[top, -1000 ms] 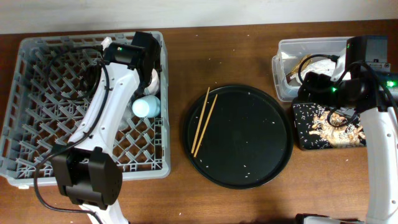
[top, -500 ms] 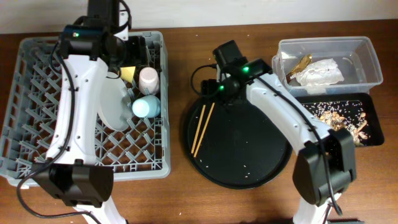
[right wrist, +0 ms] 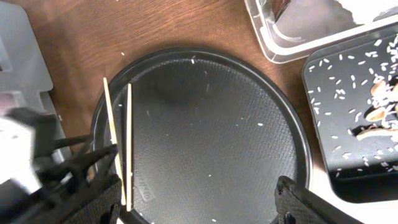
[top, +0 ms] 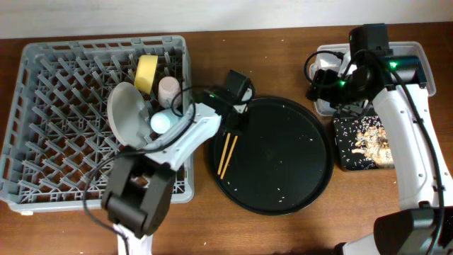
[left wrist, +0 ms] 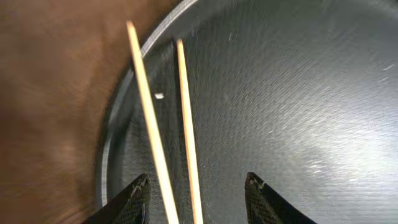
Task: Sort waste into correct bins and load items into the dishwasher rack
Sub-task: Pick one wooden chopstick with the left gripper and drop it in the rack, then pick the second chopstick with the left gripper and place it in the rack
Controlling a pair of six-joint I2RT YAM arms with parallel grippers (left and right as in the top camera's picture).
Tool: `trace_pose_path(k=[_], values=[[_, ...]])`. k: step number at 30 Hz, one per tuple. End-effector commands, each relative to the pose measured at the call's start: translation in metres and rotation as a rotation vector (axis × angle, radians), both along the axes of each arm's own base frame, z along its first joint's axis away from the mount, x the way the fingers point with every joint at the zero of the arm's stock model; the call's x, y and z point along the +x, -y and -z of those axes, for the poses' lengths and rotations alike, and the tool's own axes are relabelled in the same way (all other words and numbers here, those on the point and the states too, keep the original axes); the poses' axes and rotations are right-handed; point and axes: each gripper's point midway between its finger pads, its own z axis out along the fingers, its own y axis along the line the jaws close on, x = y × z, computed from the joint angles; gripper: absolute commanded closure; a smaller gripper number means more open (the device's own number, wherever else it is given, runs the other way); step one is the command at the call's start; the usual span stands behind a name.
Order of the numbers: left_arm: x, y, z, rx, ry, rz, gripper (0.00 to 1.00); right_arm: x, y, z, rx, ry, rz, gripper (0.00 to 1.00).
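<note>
Two wooden chopsticks [top: 228, 151] lie side by side at the left edge of the round black tray [top: 283, 170]. My left gripper [top: 229, 125] hovers over them, open, with both chopsticks [left wrist: 185, 124] between its fingers [left wrist: 196, 186]. My right gripper [top: 327, 79] is open and empty [right wrist: 198, 186] beside the clear tub [top: 417, 57] and the shallow black tray [top: 368, 145], which holds food scraps and rice [right wrist: 379, 112]. The grey rack [top: 42, 142] holds the plate [top: 124, 117], yellow bowl [top: 146, 73], pink cup [top: 168, 88] and blue cup [top: 161, 122]. The tub's contents are mostly hidden.
The round black tray [right wrist: 217, 124] carries a few stray rice grains. The clear tub [right wrist: 292, 46] and the shallow black tray [right wrist: 348, 93] sit close to its right rim. The rack's right wall stands just left of the chopsticks. Bare wooden table shows in front.
My left arm has swung from the rack's back over to the chopsticks. My right arm has moved from the chopsticks back to the bins on the right.
</note>
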Motion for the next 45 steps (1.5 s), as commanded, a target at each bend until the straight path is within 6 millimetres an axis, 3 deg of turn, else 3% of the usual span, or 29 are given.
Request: trace_pose_path(k=[1, 3, 6, 9, 12, 15, 17, 19, 20, 21, 22, 23, 24, 25, 26, 27, 31, 32, 33, 34, 36, 37, 38, 39, 42, 44, 45], values=[[0.001, -0.011, 0.028, 0.055, -0.04, -0.048, 0.47, -0.001, 0.001, 0.001, -0.023, -0.006, -0.015, 0.2], [0.011, -0.026, 0.039, 0.07, -0.049, -0.134, 0.47, -0.003, 0.001, 0.002, -0.023, -0.013, -0.016, 0.19], [0.014, -0.029, 0.05, 0.052, -0.076, -0.144, 0.59, -0.003, 0.001, 0.002, -0.023, -0.013, -0.016, 0.19], [0.014, -0.029, 0.056, 0.057, -0.084, -0.144, 0.64, -0.003, 0.001, 0.002, -0.023, -0.013, -0.015, 0.18], [0.013, -0.027, 0.056, 0.051, -0.087, -0.14, 0.9, -0.003, 0.002, 0.002, -0.027, -0.013, -0.014, 0.18], [0.011, -0.025, 0.054, 0.056, -0.094, -0.133, 0.99, -0.003, 0.005, 0.002, -0.041, -0.013, -0.009, 0.17], [0.021, -0.019, 0.02, 0.062, -0.081, -0.094, 0.99, -0.003, 0.005, 0.002, -0.042, -0.014, -0.012, 0.18], [0.034, -0.021, -0.043, 0.058, -0.048, -0.078, 1.0, -0.003, 0.005, 0.002, -0.042, -0.014, -0.012, 0.17], [0.042, -0.03, -0.078, 0.049, -0.022, -0.086, 1.0, -0.003, 0.005, 0.002, -0.043, -0.013, -0.012, 0.17], [0.051, -0.061, -0.13, 0.045, 0.014, -0.15, 1.0, -0.003, 0.005, 0.002, -0.049, -0.012, -0.019, 0.18], [0.052, -0.092, -0.154, 0.063, 0.018, -0.209, 0.99, -0.003, 0.006, 0.002, -0.058, -0.009, -0.031, 0.17], [0.044, -0.141, -0.175, 0.121, 0.001, -0.303, 0.99, -0.002, 0.007, 0.002, -0.062, -0.008, -0.032, 0.17], [0.036, -0.169, -0.181, 0.155, -0.015, -0.36, 1.0, -0.002, 0.007, 0.002, -0.062, -0.007, -0.032, 0.17], [0.025, -0.217, -0.186, 0.202, -0.055, -0.495, 0.99, -0.002, 0.007, 0.002, -0.062, -0.007, -0.032, 0.17], [0.022, -0.238, -0.183, 0.196, -0.088, -0.55, 1.0, -0.002, 0.007, 0.002, -0.062, -0.007, -0.032, 0.17], [0.027, -0.255, -0.166, 0.196, -0.114, -0.592, 0.99, -0.001, 0.007, 0.002, -0.062, -0.002, -0.032, 0.16], [0.025, -0.272, -0.096, 0.276, -0.208, -0.614, 1.0, -0.001, 0.009, 0.002, -0.074, -0.001, -0.031, 0.14], [0.023, -0.279, -0.089, 0.28, -0.225, -0.628, 0.78, -0.001, 0.009, 0.002, -0.078, 0.001, -0.043, 0.13], [0.024, -0.285, -0.088, 0.277, -0.221, -0.642, 0.49, -0.001, 0.009, 0.002, -0.078, 0.001, -0.043, 0.13], [0.029, -0.287, -0.093, 0.268, -0.195, -0.648, 0.39, -0.001, 0.009, 0.002, -0.078, 0.0, -0.043, 0.13], [0.042, -0.286, -0.114, 0.244, -0.126, -0.648, 0.36, -0.003, 0.009, 0.003, -0.078, -0.007, -0.043, 0.13], [0.048, -0.271, -0.133, 0.198, -0.085, -0.612, 0.37, -0.003, 0.009, 0.003, -0.078, -0.01, -0.043, 0.12], [0.049, -0.247, -0.138, 0.149, -0.078, -0.535, 0.41, -0.004, 0.009, 0.003, -0.078, -0.011, -0.043, 0.12], [0.042, -0.197, -0.136, 0.114, -0.094, -0.418, 0.46, -0.003, 0.009, 0.003, -0.078, -0.01, -0.043, 0.12], [0.021, -0.104, -0.113, 0.121, -0.105, -0.206, 0.46, -0.004, 0.009, 0.003, -0.078, -0.013, -0.043, 0.12], [0.001, -0.052, -0.079, 0.081, -0.15, -0.104, 0.48, -0.005, 0.009, 0.003, -0.078, -0.016, -0.043, 0.12], [-0.007, -0.036, -0.053, 0.078, -0.157, -0.095, 0.48, -0.006, 0.009, 0.004, -0.078, -0.02, -0.043, 0.12]])
